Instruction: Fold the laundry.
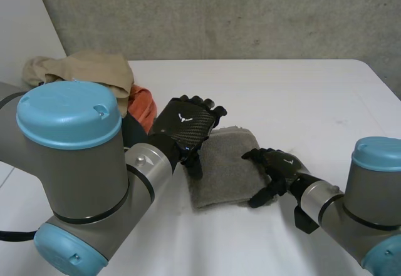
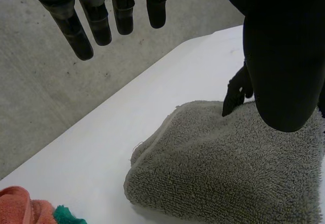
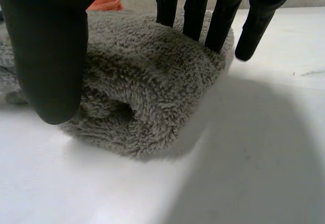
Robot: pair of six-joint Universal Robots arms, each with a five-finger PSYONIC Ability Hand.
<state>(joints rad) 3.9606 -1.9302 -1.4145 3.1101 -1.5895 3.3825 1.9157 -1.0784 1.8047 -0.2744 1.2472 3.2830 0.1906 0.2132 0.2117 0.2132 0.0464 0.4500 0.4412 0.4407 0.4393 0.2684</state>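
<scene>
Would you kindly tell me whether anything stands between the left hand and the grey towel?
Nothing visible does: the left hand is over the edge of the towel, and the pile of clothes lies off to the side.

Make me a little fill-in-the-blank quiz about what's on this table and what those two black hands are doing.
1. The folded towel on the white table is ___ in colour.
2. The heap of unfolded laundry lies on the robot's ___ side.
3. The left hand, over the towel, has its fingers ___ (straight or curled).
4. The right hand touches the ___.
Missing words: grey; left; straight; towel.
</scene>
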